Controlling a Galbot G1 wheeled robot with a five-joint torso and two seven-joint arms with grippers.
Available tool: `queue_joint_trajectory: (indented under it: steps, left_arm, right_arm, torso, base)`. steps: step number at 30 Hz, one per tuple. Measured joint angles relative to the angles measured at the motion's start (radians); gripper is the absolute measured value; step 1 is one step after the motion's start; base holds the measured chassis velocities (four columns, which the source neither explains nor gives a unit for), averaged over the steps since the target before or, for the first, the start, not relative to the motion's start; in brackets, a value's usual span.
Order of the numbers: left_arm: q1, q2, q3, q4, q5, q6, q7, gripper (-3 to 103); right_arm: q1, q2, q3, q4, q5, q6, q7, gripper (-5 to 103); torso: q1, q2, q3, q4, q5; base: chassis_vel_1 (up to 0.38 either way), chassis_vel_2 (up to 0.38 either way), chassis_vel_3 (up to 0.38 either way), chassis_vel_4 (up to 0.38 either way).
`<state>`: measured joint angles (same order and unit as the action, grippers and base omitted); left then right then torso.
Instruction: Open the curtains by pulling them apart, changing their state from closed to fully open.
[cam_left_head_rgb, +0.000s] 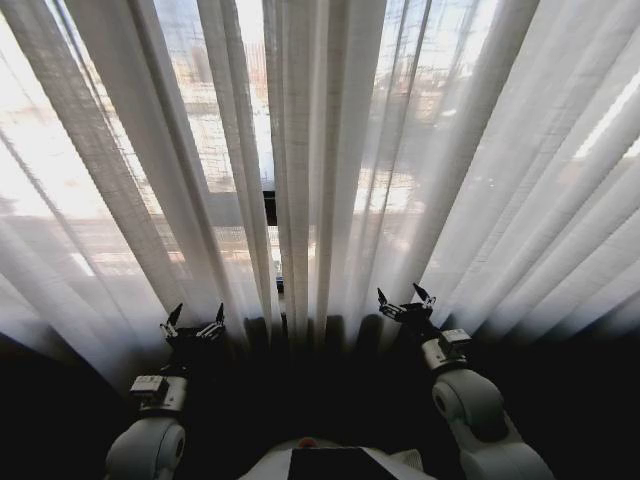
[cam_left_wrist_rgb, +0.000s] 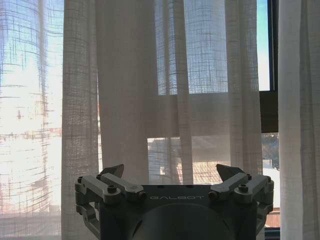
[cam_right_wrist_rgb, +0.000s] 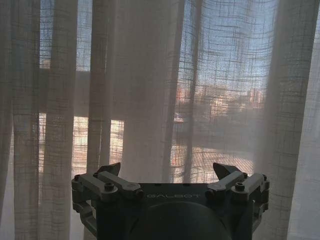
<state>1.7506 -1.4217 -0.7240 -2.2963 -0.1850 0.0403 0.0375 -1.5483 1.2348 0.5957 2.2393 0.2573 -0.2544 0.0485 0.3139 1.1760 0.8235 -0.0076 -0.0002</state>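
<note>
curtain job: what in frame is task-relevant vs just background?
In play:
- curtains, closed but for a thin gap at the middle
- left gripper, open, facing the fabric
- right gripper, open, facing the fabric

Background:
- dark window frame
- buildings outside

Dark floor (cam_left_head_rgb: 60, 420) w/ sheer curtains (cam_left_head_rgb: 300, 170) hanging down to it.

"GALBOT" — faint, seemingly embossed — on left gripper (cam_left_wrist_rgb: 171, 172) body, right gripper (cam_right_wrist_rgb: 169, 170) body.
</note>
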Motion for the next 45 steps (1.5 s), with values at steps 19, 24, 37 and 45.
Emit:
queue_joint_trajectory:
  steps: [19, 24, 37, 45]
  left_arm:
    - [0.002, -0.015, 0.007, 0.0, 0.019, 0.0, 0.0, 100]
    - [0.006, -0.02, 0.006, -0.001, 0.023, 0.001, 0.0, 100]
    - [0.005, -0.032, 0.004, -0.003, 0.023, 0.0, 0.0, 100]
    - [0.005, -0.035, 0.001, -0.005, 0.023, -0.002, -0.001, 100]
  right_arm:
    - [0.064, -0.002, -0.07, -0.089, 0.047, 0.014, -0.001, 100]
    - [0.165, -0.007, -0.138, -0.14, 0.079, -0.02, 0.006, 100]
    - [0.404, -0.02, -0.239, -0.312, 0.122, -0.05, 0.035, 100]
    - [0.574, -0.013, -0.283, -0.45, 0.137, -0.05, 0.053, 100]
  torso:
    - [0.0, 0.0, 0.0, -0.0003, 0.0006]
    - [0.0, 0.0, 0.0, 0.0001, 0.0001]
    - [0.0, 0.0, 0.0, -0.0001, 0.0003]
    - [0.0, 0.0, 0.0, 0.0, 0.0003]
  base:
    - [0.075, 0.077, -0.068, -0.072]
    - [0.0, 0.0, 0.0, 0.0]
    - [0.0, 0.0, 0.0, 0.0]
    - [0.0, 0.0, 0.0, 0.0]
